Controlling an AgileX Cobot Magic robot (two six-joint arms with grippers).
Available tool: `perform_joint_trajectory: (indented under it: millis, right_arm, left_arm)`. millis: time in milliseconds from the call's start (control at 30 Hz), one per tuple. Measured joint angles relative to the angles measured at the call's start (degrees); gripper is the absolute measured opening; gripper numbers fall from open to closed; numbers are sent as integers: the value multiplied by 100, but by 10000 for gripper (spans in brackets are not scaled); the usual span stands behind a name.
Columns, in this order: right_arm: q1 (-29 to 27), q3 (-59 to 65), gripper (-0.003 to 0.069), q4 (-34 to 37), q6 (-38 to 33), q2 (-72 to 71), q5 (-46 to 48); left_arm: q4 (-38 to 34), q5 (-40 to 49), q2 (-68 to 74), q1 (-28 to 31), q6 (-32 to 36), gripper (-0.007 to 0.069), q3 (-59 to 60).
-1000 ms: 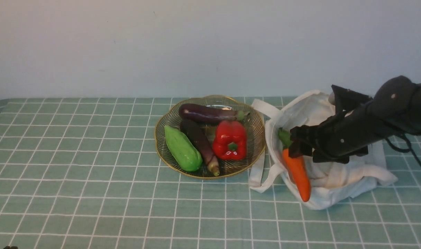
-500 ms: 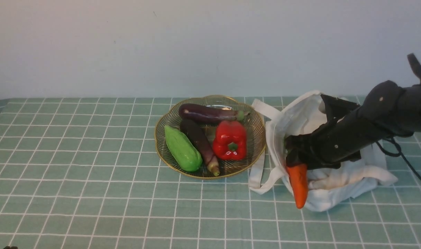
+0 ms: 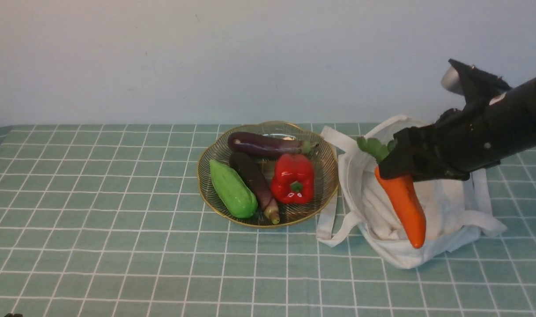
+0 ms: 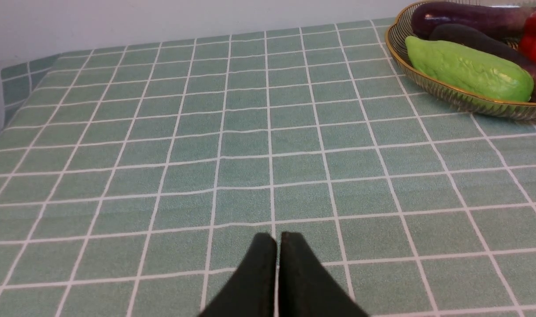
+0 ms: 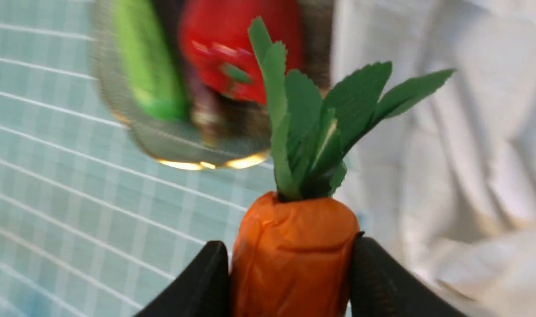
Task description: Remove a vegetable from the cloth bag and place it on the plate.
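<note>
My right gripper (image 3: 393,169) is shut on the thick end of the orange carrot (image 3: 404,207), just below its green leafy top (image 3: 373,147). The carrot hangs tip down in the air over the white cloth bag (image 3: 448,207). In the right wrist view both fingers press the carrot (image 5: 294,255), with the bag (image 5: 470,154) behind it. The gold wire plate (image 3: 325,152) stands left of the bag; its rim also shows in the left wrist view (image 4: 461,94). My left gripper (image 4: 276,240) is shut and empty, low over the tablecloth, far from the plate.
The plate holds two eggplants (image 3: 263,145), a red bell pepper (image 3: 293,178) and a light green gourd (image 3: 232,189). The bag's straps (image 3: 334,220) lie between bag and plate. The green checked tablecloth (image 3: 96,220) covers the table; a wall stands behind.
My right gripper has lifted the carrot up out of the bag and swung it slightly right; the leafy top now shows above the fingers. The left arm has not moved.
</note>
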Motion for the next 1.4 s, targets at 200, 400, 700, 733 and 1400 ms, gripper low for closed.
perform_joint_trajectory:
  millis: [200,400,700,733,1400]
  right_arm:
    - [524,-365,328,1033,-1629,273,-408]
    - [1222,-1644,328,1469,-2408,1485,-1101]
    - [1653,-3272,336,1469,-2880,3383,-1732]
    - [1653,-3355,351,1469,-2880,3511,-1752]
    - [1333,-3545,452,315,-2234,2232,148]
  left_arm:
    - [0,0,0,0,0,-5,0]
    - [0,0,0,0,0,-5,0]
    - [0,0,0,0,0,-5,0]
    - [0,0,0,0,0,-5,0]
    - [0,0,0,0,0,-5,0]
